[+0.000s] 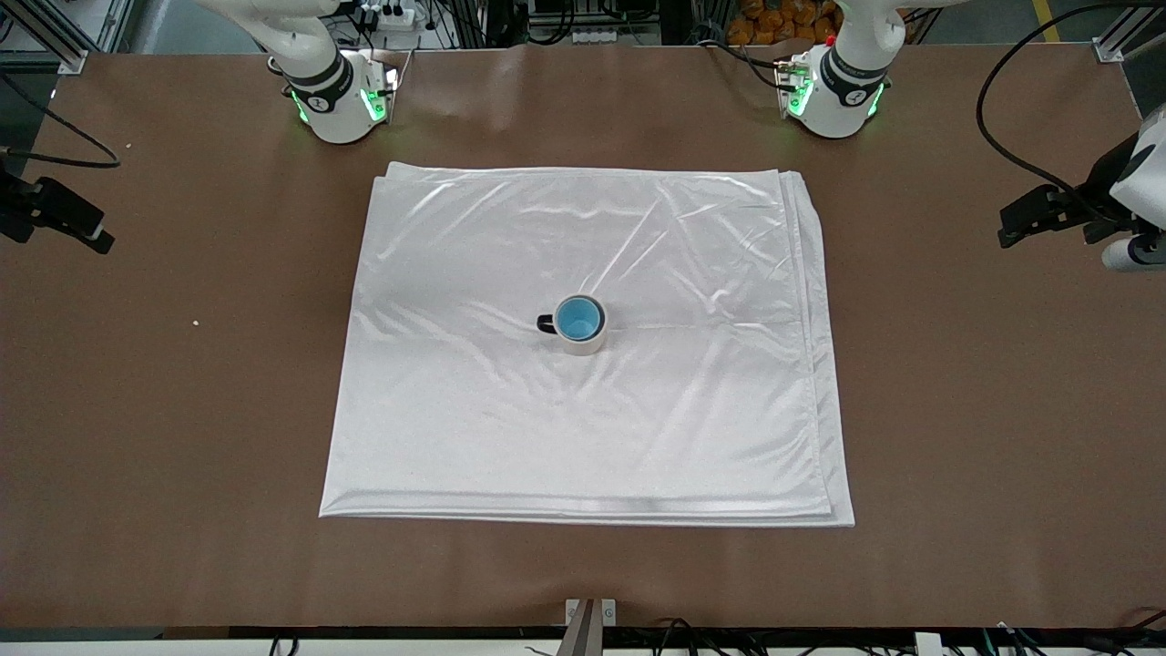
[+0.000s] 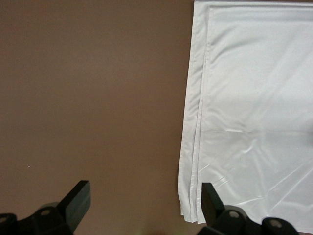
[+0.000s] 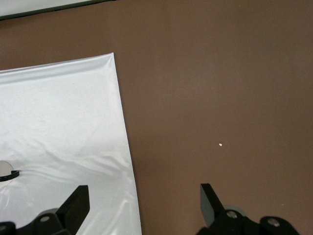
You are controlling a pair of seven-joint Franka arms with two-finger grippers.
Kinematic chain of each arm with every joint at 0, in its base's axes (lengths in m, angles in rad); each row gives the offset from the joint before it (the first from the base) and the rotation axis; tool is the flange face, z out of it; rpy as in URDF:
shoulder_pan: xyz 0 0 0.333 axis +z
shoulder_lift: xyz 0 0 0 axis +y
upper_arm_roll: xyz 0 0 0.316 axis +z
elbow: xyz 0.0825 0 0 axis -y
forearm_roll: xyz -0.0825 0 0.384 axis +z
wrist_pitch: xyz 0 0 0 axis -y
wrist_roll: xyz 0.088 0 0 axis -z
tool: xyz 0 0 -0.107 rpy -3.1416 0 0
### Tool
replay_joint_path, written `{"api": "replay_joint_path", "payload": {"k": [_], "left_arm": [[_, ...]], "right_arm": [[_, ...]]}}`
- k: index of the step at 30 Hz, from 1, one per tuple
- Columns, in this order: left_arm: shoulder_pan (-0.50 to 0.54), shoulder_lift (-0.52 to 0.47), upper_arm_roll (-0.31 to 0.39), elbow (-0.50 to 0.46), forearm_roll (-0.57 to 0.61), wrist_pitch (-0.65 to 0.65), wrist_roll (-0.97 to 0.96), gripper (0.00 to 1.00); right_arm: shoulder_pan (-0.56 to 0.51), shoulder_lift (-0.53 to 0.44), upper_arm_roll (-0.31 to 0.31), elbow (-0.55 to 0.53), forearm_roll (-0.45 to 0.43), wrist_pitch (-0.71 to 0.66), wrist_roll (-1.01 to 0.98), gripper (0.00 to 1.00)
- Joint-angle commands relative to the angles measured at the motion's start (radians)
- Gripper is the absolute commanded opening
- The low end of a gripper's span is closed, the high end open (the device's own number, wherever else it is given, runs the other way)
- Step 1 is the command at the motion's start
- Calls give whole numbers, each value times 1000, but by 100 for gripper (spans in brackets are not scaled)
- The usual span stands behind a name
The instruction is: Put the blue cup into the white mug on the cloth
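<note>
The white cloth (image 1: 592, 437) lies spread across the middle of the table. The white mug (image 1: 584, 345) stands upright near the cloth's centre, its black handle pointing toward the right arm's end. The blue cup (image 1: 578, 317) sits inside the mug, showing its bright blue inside. My left gripper (image 1: 1007, 226) hangs open over bare table off the cloth's edge (image 2: 195, 147), nothing between its fingers (image 2: 145, 196). My right gripper (image 1: 98, 239) hangs open over the opposite end of the table; its wrist view shows its fingers (image 3: 144, 198) straddling the cloth's edge (image 3: 58, 122), with a sliver of the mug (image 3: 4, 168).
Brown table (image 1: 956, 410) surrounds the cloth on all sides. A small white speck (image 1: 195, 322) lies on it toward the right arm's end, also in the right wrist view as a speck (image 3: 220, 145). A black cable (image 1: 993, 137) loops near the left arm.
</note>
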Motion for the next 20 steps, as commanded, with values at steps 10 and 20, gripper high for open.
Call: {"api": "replay_joint_path", "payload": {"k": [10, 20], "left_arm": [[0, -3, 2, -5, 11, 8, 23, 100], [0, -3, 2, -5, 6, 8, 23, 100]], "right_arm": [[-9, 2, -7, 16, 10, -14, -2, 100], [-29, 1, -8, 16, 11, -16, -5, 100]]}}
